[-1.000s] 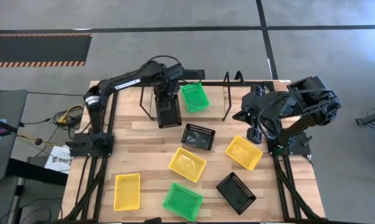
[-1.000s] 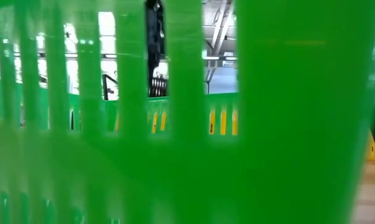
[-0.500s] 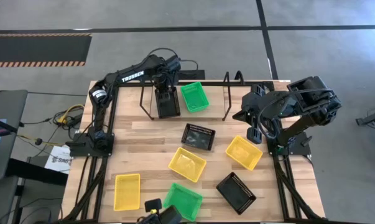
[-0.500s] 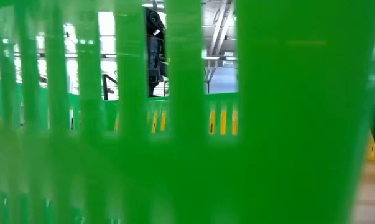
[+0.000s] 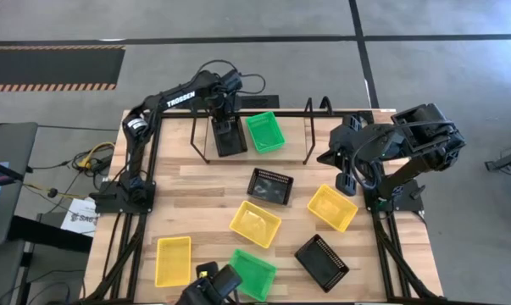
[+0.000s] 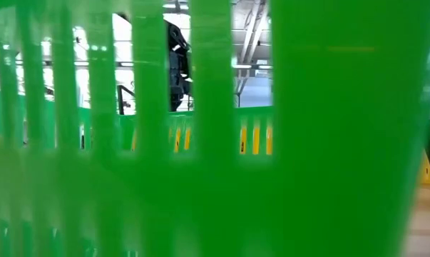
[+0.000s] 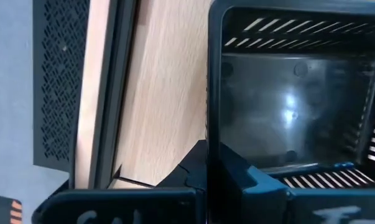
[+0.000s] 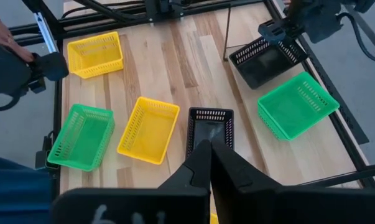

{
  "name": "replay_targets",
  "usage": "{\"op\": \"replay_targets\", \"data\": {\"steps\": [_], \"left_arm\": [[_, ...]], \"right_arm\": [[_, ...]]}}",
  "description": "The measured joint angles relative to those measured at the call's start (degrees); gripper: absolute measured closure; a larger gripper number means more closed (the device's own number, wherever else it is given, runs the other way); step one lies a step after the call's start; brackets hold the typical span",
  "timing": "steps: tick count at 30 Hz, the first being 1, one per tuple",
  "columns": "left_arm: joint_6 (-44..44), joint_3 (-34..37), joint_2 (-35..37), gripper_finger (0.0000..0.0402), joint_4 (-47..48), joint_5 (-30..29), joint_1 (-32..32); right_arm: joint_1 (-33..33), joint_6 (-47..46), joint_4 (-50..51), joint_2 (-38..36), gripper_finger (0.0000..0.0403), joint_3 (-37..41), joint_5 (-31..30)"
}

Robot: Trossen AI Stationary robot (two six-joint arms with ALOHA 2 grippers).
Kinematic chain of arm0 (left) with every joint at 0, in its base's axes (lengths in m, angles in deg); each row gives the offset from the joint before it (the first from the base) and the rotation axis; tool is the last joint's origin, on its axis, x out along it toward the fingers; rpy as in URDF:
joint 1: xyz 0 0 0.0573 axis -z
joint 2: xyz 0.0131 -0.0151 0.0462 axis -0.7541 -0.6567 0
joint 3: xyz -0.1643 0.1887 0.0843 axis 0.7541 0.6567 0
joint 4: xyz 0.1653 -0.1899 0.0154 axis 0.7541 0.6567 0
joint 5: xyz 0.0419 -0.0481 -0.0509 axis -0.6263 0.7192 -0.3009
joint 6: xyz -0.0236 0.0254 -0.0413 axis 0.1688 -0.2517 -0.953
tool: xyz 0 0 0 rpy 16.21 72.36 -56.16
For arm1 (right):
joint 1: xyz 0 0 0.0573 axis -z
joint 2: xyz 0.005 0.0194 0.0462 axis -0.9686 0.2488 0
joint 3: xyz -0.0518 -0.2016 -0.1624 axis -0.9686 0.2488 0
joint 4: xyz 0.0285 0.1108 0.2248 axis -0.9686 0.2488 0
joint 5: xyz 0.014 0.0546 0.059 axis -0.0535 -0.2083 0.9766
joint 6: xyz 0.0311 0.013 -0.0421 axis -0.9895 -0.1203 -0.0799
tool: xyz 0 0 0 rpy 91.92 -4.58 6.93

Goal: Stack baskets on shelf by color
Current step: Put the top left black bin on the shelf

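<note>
The small black plastic basket with holes in its sides (image 5: 229, 137) sits at the left end of the low wooden shelf with thin black wire loops (image 5: 308, 131), at the far edge of the tabletop (image 5: 204, 199). Its long side runs from the far edge toward the near edge, and its open top faces up. The left hand (image 5: 222, 119) pinches the far rim of this basket, with its fingers pressed tight on the thin wall. In the left wrist view the basket's smooth, shiny floor (image 7: 287, 112) shows, with rows of slots along its walls.

Just beside it on the shelf lies a bright green plastic basket (image 5: 264, 132), turned a little so its long side runs at a slant.

On the light wooden planks of the tabletop, more baskets lie apart from each other. A second black basket (image 5: 270, 185) sits near the middle. A yellow basket (image 5: 255, 224) lies at a slant below it, and another yellow basket (image 5: 332, 207) lies to the right. A third black basket (image 5: 322, 262) sits tilted near the front. A yellow basket at the front left (image 5: 173, 260) stands with its long side pointing front to back. A green basket at the front (image 5: 250, 273) lies at a slant.

The right hand (image 5: 347, 183) hangs over the right side of the tabletop, its fingers pressed together and holding nothing.
</note>
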Motion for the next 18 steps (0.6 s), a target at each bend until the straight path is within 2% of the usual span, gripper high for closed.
{"op": "replay_targets", "data": {"steps": [10, 18], "left_arm": [[0.6, -0.1, 0.2, 0.0392, -0.8, -1.9, 0.2], [-0.6, -0.1, 0.2, 0.0322, -1.0, -4.1, 0.4]], "right_arm": [[0.3, 0.0, 0.0, 0.0, 0.0383, 0.0, 0.0], [0.3, 0.1, 0.0, 0.0, 0.0385, 0.0, 0.0]]}}
